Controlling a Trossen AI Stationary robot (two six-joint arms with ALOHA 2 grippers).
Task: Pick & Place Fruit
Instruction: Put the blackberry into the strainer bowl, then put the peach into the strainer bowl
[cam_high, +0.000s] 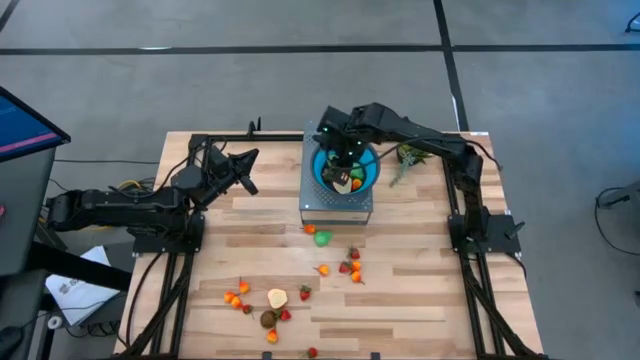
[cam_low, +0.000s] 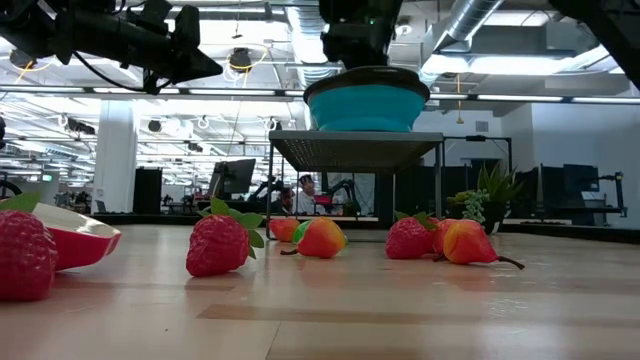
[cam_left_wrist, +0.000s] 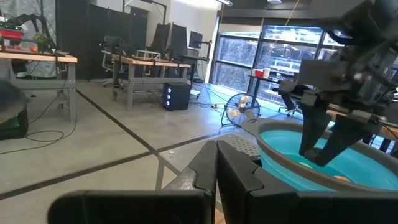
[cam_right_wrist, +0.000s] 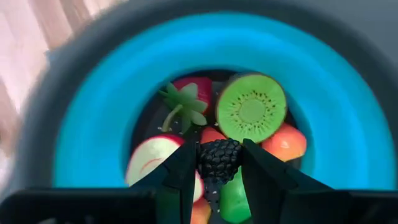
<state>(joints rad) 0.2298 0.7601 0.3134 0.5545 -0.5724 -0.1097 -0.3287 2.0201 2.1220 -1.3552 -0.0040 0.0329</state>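
Observation:
My right gripper (cam_right_wrist: 219, 151) hangs over the blue bowl (cam_high: 372, 176), shut on a dark blackberry (cam_right_wrist: 219, 164). The bowl stands on a grey raised platform (cam_high: 335, 206) at the table's far middle. In it lie a kiwi half (cam_right_wrist: 252, 107), a strawberry (cam_right_wrist: 186, 93), an apple slice (cam_right_wrist: 154, 159) and a peach (cam_right_wrist: 286, 140). More fruit lies on the table: a green piece (cam_high: 322, 238), strawberries (cam_high: 350, 264) and an orange cluster (cam_high: 238, 296). My left gripper (cam_high: 248, 172) is shut on nothing, held level above the table's far left. My right gripper pinches the blackberry's two opposite sides (cam_right_wrist: 205, 160) between its two fingers. The fingers (cam_left_wrist: 311, 140) come from above, pointing steeply down into the bowl's opening. The berry is held over the fruit in the bowl; whether it touches that fruit I cannot tell.
A spiky green-leaved piece (cam_high: 408, 155) lies right of the bowl near the table's far edge. In the low view strawberries (cam_low: 218, 243) and peaches (cam_low: 320, 238) lie in front of the platform's legs. Black rails run along the table's left and right sides.

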